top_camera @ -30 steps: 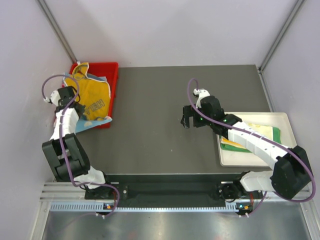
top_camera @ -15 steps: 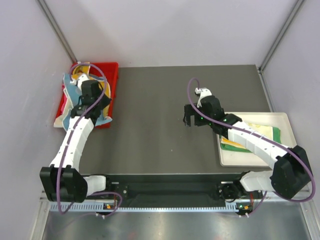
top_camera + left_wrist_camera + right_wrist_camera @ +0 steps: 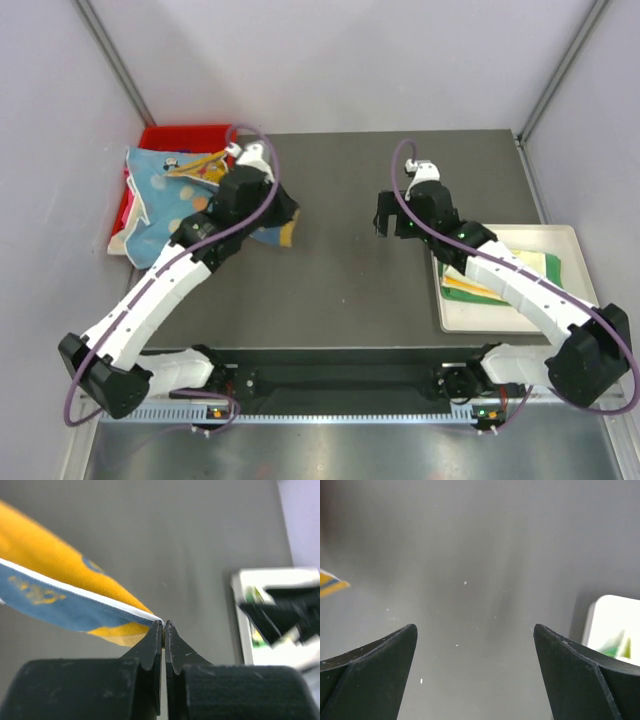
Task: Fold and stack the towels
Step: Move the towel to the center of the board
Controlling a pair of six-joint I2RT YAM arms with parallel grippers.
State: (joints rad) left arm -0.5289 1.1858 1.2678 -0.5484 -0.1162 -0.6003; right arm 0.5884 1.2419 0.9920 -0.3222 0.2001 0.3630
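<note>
My left gripper point(image 3: 278, 222) is shut on a corner of the orange-yellow towel point(image 3: 286, 236) with a blue border and holds it over the dark table, right of the red bin. In the left wrist view the towel point(image 3: 60, 570) trails off to the left from the closed fingertips point(image 3: 163, 624). A light blue dotted towel point(image 3: 150, 195) is draped over the bin. My right gripper point(image 3: 390, 228) is open and empty above the table's middle, and in its own view point(image 3: 475, 645) only bare table lies between the fingers. Folded green and yellow towels point(image 3: 485, 283) lie on the white tray.
The red bin point(image 3: 190, 133) stands at the back left corner. The white tray point(image 3: 560, 240) sits at the right edge, and it also shows in the left wrist view point(image 3: 245, 605) and the right wrist view point(image 3: 610, 625). Light walls enclose the table.
My left arm has swung right from the bin out over the table, dragging the orange-yellow towel with it. My right gripper has shifted slightly back and right, still open.
</note>
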